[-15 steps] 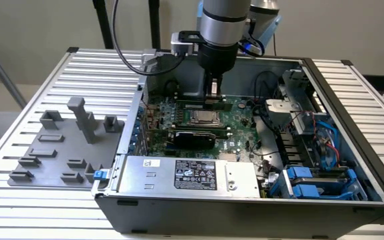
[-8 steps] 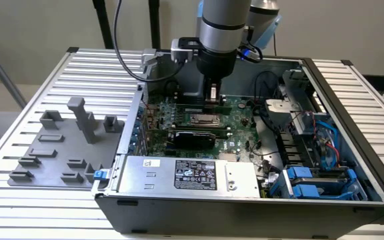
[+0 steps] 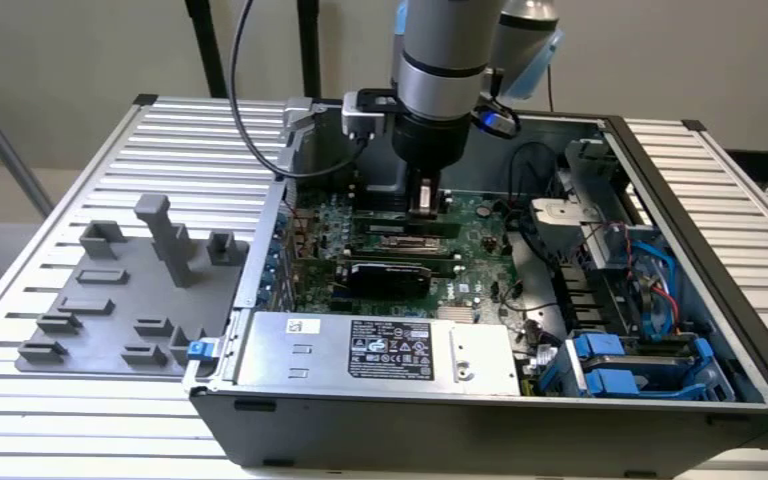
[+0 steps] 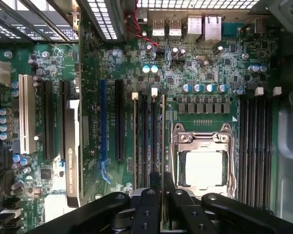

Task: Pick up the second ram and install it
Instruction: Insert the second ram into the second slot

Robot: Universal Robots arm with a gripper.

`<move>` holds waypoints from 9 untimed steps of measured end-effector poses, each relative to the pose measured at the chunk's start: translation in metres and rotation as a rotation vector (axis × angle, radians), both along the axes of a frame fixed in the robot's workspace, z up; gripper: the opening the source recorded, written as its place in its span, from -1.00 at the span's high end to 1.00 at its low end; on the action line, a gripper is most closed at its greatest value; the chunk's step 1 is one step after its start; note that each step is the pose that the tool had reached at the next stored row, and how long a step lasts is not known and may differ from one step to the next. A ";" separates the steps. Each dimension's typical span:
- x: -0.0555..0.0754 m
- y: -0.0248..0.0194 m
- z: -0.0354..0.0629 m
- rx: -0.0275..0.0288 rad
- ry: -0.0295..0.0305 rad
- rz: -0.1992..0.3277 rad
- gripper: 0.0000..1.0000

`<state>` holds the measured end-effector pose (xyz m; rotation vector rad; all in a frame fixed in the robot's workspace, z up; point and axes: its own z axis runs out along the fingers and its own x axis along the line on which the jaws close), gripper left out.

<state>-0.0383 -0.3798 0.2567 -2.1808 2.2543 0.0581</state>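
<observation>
- Black fingers (image 4: 149, 209) of the gripper (image 4: 162, 187) sit close together on a thin pale edge. I judge this to be the ram (image 4: 162, 136) seen edge-on, with the gripper clamped on it.
- From outside, the gripper (image 3: 424, 205) hangs low inside the case (image 3: 357, 440), right over the motherboard (image 3: 398, 240).
- The ram runs lengthwise along the bank of slots (image 4: 145, 141) beside the CPU socket (image 4: 202, 165), on the socket side of that bank.
- A similar pale edge (image 4: 135, 146) lies at the far side of the same bank. It is probably another ram already seated, though I cannot be sure.
- I cannot tell whether the held ram is fully down in its slot or only resting at the mouth.
- To do this step well, keep the strip parallel to the slot along its whole length. A tilt at either end would likely jam one corner.
- Press straight down with no sideways push, as the board is thin and the neighbouring slots are close.
- The white latch (image 4: 154, 90) at the slot end should stand open enough to let the edge pass.
- The grip looks centred near one end of the strip, so even pressure matters and the free end may ride high.
- Capacitors (image 4: 203, 88) near the latch end are close, so avoid sliding along the slot.
</observation>
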 end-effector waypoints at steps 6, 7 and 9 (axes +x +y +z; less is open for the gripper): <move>0.000 0.0000 -0.0109 -0.0003 0.0000 0.000 1.00; 0.000 0.0000 -0.0128 -0.0004 0.0001 0.000 1.00; 0.000 0.0000 -0.0165 -0.0006 -0.0001 0.000 1.00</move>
